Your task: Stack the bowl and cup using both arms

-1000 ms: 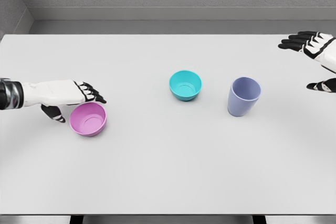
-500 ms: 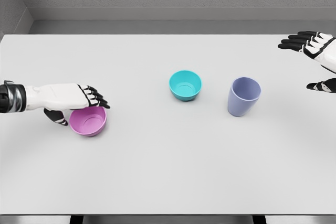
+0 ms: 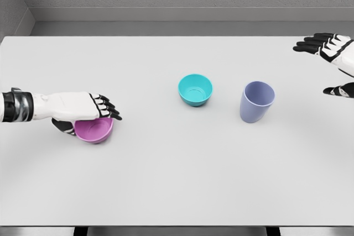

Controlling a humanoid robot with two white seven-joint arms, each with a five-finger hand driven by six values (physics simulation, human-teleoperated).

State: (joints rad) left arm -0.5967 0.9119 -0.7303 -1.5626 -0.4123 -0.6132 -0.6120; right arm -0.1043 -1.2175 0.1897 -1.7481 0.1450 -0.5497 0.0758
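Your left hand (image 3: 83, 108) lies fingers-extended over the pink plastic bowl (image 3: 94, 130), left of the teal plastic bowl (image 3: 195, 89); your right hand (image 3: 332, 59) is spread.

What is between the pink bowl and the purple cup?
In the head view, the teal bowl sits between the pink bowl and the purple cup, nearer the cup.

**No readable markings**

I can make out no text, label, brand, number or sign on anything in my head view; the teal bowl (image 3: 195, 90) at mid-table and everything around it is plain and unmarked.
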